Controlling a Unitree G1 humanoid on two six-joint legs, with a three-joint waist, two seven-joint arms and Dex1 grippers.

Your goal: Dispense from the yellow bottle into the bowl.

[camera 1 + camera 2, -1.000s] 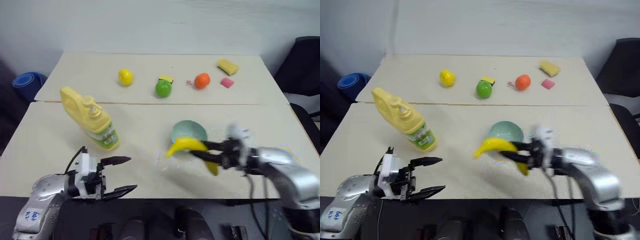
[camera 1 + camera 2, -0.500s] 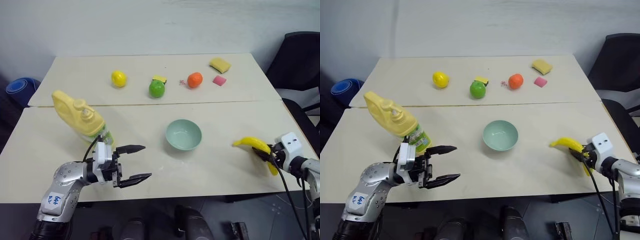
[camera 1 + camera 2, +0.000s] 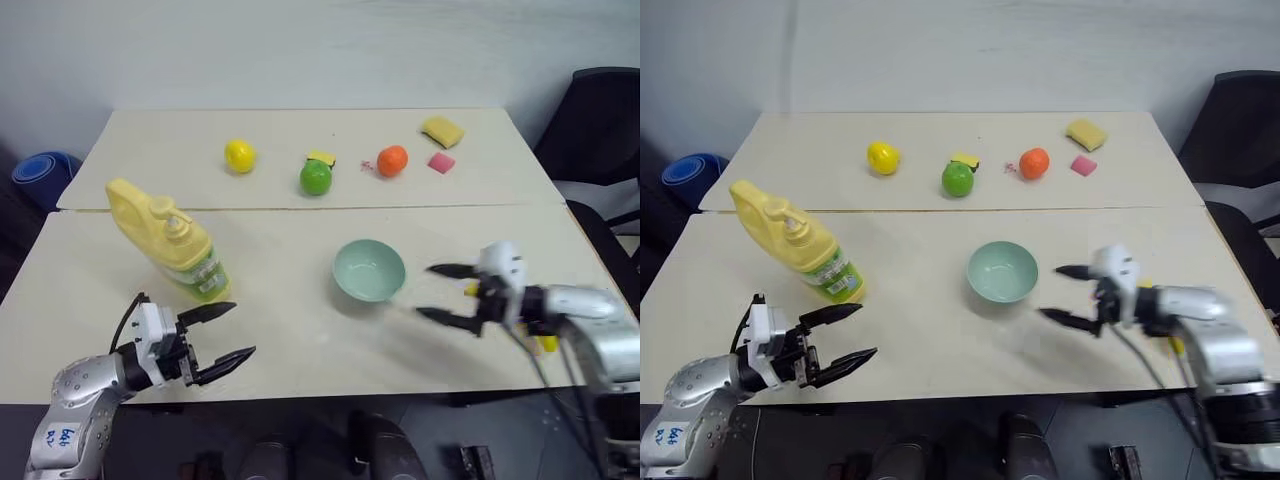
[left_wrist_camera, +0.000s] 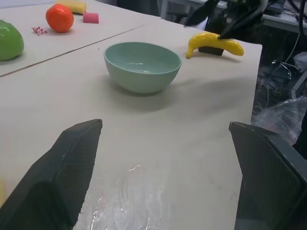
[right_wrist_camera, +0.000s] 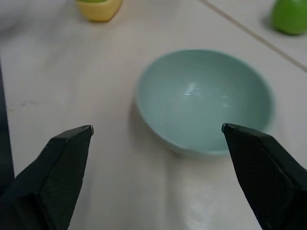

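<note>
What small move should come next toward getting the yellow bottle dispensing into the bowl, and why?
Probably the right gripper should ease forward to steady the bowl. It is open, aimed at the bowl from its right and apart from it. The left gripper is open too, short of the yellow bottle, which stands upright and untouched left of the bowl.

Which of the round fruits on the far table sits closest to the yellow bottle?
The lemon, leftmost in the row. The green apple and orange sit further right, away from the yellow bottle.
</note>
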